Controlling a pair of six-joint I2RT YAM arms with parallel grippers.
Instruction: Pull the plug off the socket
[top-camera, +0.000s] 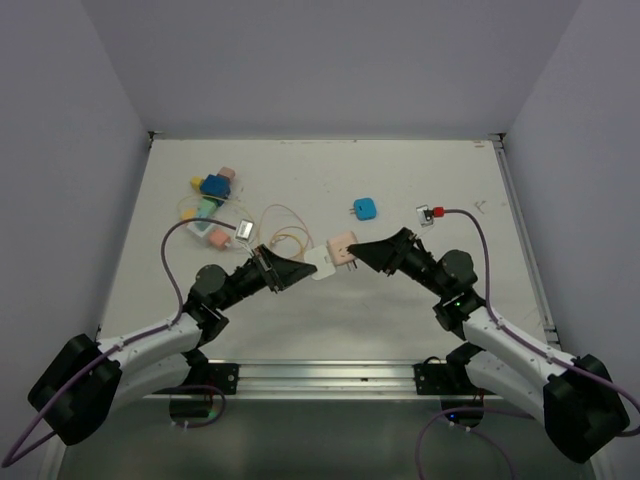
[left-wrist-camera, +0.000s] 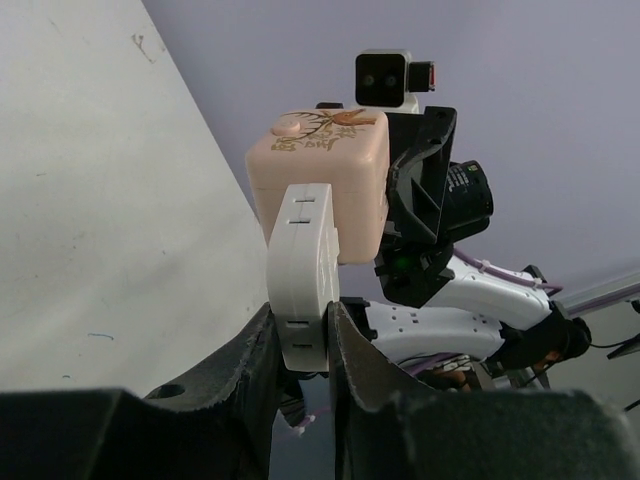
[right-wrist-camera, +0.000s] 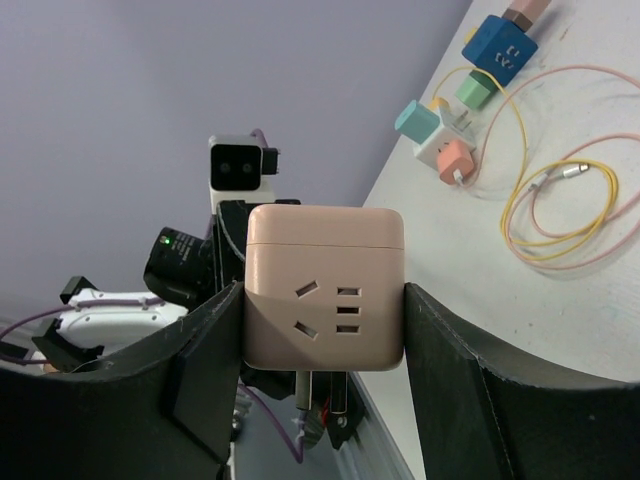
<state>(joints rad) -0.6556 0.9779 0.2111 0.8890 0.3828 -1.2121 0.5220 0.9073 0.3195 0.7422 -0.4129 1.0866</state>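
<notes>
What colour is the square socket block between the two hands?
The socket block is pale peach-pink, seen best in the right wrist view.

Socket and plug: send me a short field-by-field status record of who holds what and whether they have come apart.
socket: pink cube, held off the table
plug: white, flush against the socket, no gap visible
left hand: shut on the plug
right hand: shut on the socket's sides
separated: no
elsewhere: blue cube lying on the table
</notes>
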